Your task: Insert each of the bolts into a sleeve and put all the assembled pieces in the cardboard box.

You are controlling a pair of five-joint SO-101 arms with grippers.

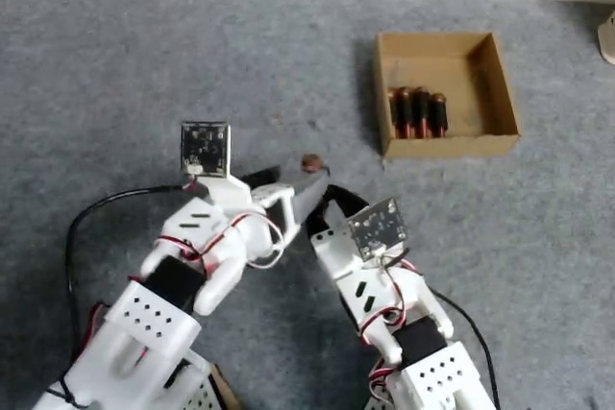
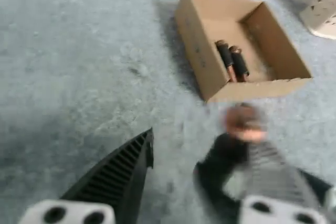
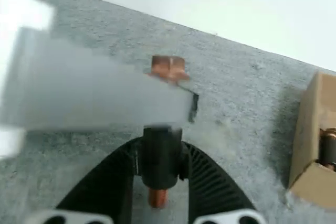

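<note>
Between the two arms, over the bench [image 1: 115, 64], the right gripper [image 3: 160, 161] is clenched on a dark sleeve [image 3: 160, 145] with a copper bolt [image 3: 168, 67] through it; the left gripper [image 2: 205, 148] stands released, its fingers spread around that piece. The piece's long axis points away from the right arm, head end far; the cardboard box [image 1: 447, 147], holding four finished pieces [image 1: 418, 112], lies ahead and to that arm's right, so the right arm looks nearer.
</note>
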